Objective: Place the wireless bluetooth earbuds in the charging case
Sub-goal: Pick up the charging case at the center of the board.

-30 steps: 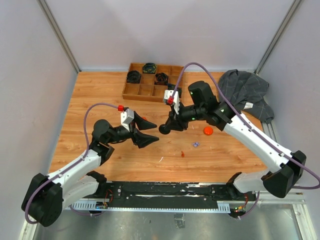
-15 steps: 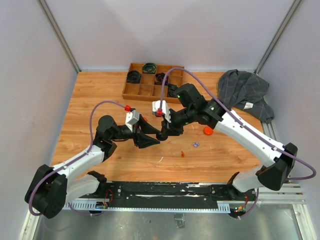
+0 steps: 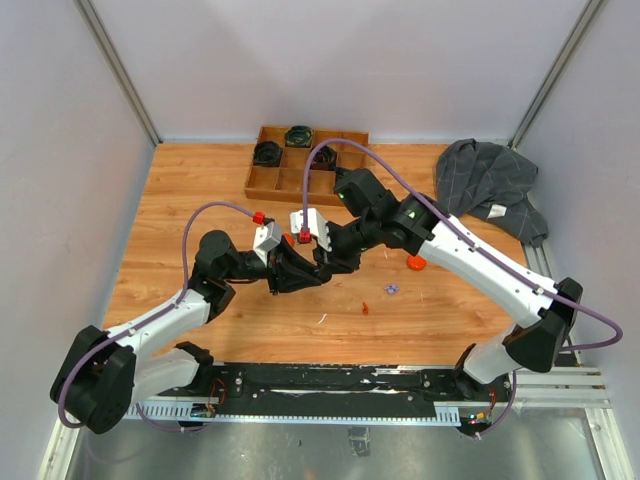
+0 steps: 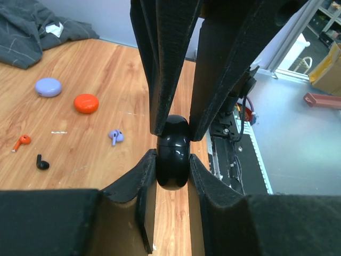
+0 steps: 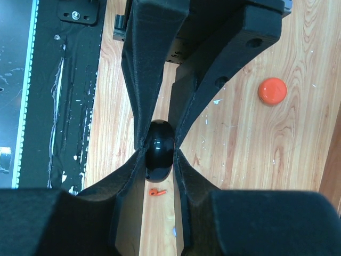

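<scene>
Clamps the black charging case (image 4: 172, 152) edge-on with both arms at once, in the air above the table (image 3: 200, 200).
Grips the near end with the left gripper (image 4: 171, 162): fingers (image 4: 145, 181) almost closed, one pad touching each flat face.
Grips the far end with the right gripper (image 5: 159, 159), coming in from the opposite side, with the same narrow gap and the pads touching the same two faces.
Leaves only the glossy middle of the case showing between the two pairs of tips.
Cannot read any logo or marking on the case, only gloss and reflections.

Has the earbuds loose on the wood, well apart from the fingers:
- black earbud (image 4: 41, 161) nearest
- orange-red earbud (image 4: 21, 141) just beside it
- lavender earbud (image 4: 115, 136) off on its own

Shows the orange case (image 4: 86, 103) past those, then the lavender case (image 4: 48, 86) near it, not touching.
Shows a grey cloth (image 4: 26, 32) farther back, with a white tag (image 4: 53, 29) whose print is too small to read.
Ends at a wooden tray (image 3: 262, 185) by the back wall, with black round items (image 3: 298, 135) in its far compartments.
</scene>
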